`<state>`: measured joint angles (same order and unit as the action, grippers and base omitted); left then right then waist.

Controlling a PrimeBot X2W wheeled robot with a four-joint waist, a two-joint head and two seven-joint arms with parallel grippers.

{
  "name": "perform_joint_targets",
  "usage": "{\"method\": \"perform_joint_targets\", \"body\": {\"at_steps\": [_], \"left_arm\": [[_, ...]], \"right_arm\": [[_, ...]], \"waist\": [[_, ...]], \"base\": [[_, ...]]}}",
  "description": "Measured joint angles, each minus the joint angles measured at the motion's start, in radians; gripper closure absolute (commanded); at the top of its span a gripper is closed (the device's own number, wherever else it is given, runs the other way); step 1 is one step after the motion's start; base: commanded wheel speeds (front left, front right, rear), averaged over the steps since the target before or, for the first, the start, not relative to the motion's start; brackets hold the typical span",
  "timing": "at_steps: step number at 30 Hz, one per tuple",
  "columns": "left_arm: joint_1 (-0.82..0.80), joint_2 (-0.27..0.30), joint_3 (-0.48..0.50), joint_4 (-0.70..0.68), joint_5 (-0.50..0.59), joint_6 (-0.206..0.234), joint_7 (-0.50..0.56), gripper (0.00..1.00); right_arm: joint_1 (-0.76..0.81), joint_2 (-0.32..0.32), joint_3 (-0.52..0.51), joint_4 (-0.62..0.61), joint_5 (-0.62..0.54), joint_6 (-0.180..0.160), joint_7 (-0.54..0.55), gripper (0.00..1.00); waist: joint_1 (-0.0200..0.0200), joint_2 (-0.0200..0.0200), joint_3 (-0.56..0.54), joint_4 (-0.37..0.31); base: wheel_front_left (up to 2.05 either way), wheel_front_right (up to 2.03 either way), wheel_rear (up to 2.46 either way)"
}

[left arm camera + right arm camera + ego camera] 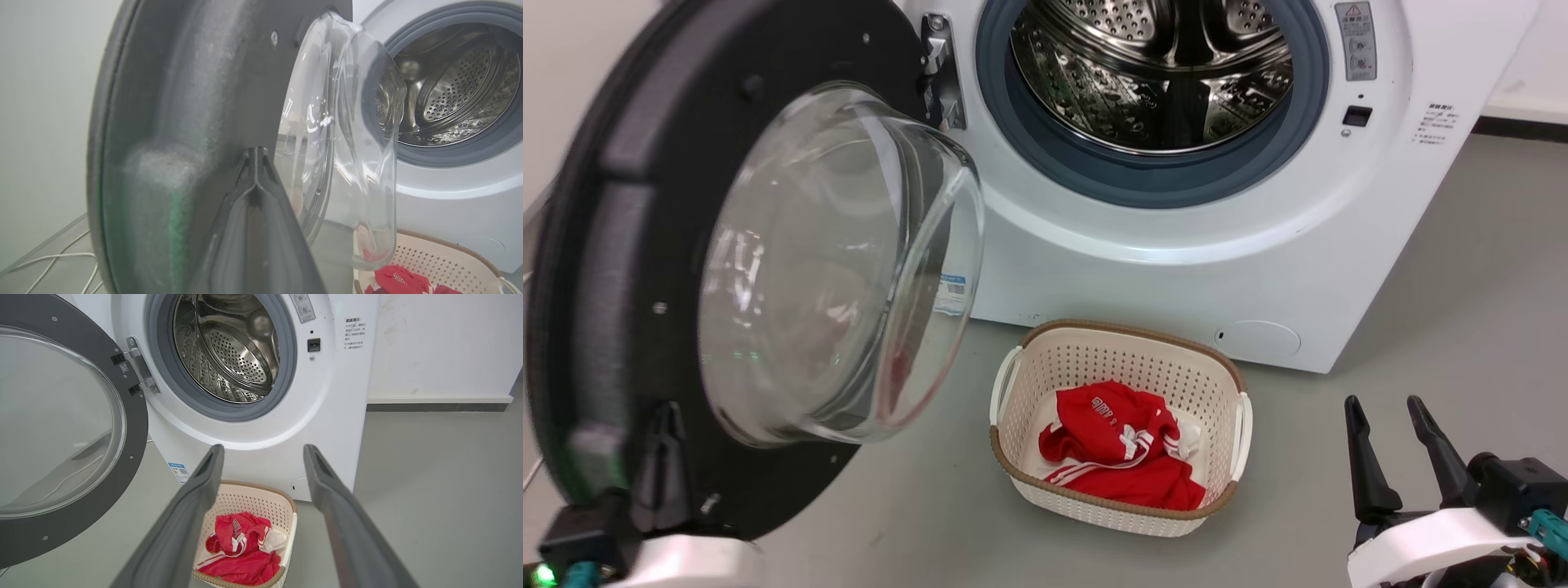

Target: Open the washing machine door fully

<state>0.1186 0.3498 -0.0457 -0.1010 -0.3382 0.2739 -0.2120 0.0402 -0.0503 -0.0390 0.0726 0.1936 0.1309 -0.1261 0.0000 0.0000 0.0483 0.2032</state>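
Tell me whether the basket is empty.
No, a red garment lies in the basket.

Warning sticker (1356, 41): grey, on the washing machine (1176, 269) front, right of the drum opening; triangle warning sign on top, print below too small to read.
Text block (1439, 124): lines of Chinese characters, far right of the front; illegible.
Blue label (178, 472): low left on the front, code square; text illegible.
Hinge sticker (124, 368): white, on the washing machine door (137, 416); illegible.
Lettering (1104, 407): white, on the red garment (1127, 469); unreadable.
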Motion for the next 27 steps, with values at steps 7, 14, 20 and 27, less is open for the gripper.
{"method": "perform_joint_targets", "body": {"at_steps": [7,14,20,27], "left_arm": [[-0.08,0.049,0.126,0.108,-0.059,-0.028,-0.039,1.0],[-0.174,0.074,0.256,0.234,-0.095,-0.085,-0.049,1.0],[-0.246,0.08,0.36,0.292,-0.04,-0.155,-0.05,1.0],[-0.334,0.08,0.453,0.399,0.015,-0.244,-0.051,1.0]], "right_arm": [[-0.021,0.0,-0.007,-0.018,-0.01,0.0,0.004,0.0],[-0.045,0.0,-0.004,-0.03,-0.019,0.0,0.005,0.0],[-0.07,0.0,-0.009,-0.038,-0.039,0.0,0.005,0.0],[-0.086,0.0,-0.009,-0.038,-0.044,0.0,0.005,0.0]], "waist": [[0.0001,0.0,0.045,-0.018],[0.0002,0.0,0.095,-0.034],[0.0001,0.0,0.135,-0.044],[0.0002,0.0,0.161,-0.049]], "base": [[0.0,0.0,0.0],[0.0,0.0,0.0],[0.0,0.0,0.0],[0.0,0.0,0.0]]}}
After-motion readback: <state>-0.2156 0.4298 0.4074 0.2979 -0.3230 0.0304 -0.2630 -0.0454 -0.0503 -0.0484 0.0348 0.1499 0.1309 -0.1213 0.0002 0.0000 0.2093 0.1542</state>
